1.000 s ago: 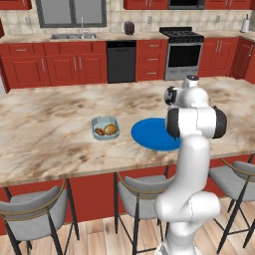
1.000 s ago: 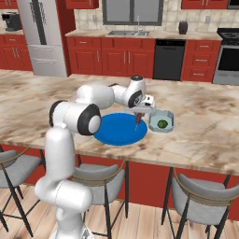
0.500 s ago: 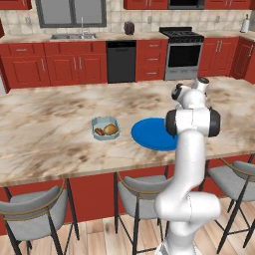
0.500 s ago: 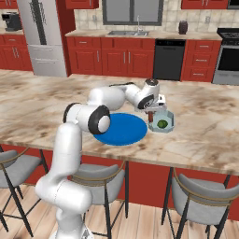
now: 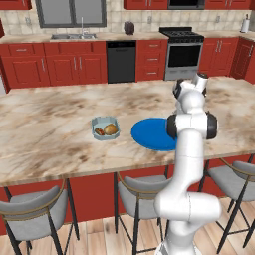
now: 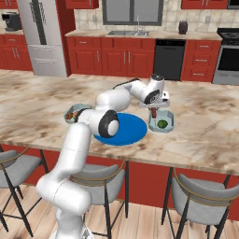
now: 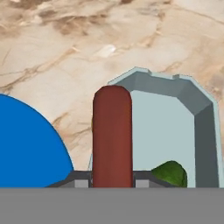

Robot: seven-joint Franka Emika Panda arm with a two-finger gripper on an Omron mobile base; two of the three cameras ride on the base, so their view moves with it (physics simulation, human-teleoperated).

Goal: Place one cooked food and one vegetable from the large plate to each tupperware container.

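The gripper (image 6: 154, 110) is clamped on a reddish-brown sausage (image 7: 112, 135), holding it upright above the near tupperware container (image 6: 161, 121), which has a green vegetable (image 6: 162, 123) inside. The large blue plate (image 6: 123, 129) lies just beside that tub on the marble counter (image 6: 205, 126). The other tupperware container (image 5: 105, 128), across the plate, holds browned food (image 5: 110, 130)

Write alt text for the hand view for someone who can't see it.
The gripper holds an upright reddish-brown sausage over a pale tupperware container with a green vegetable inside, beside the blue plate on a marble counter.
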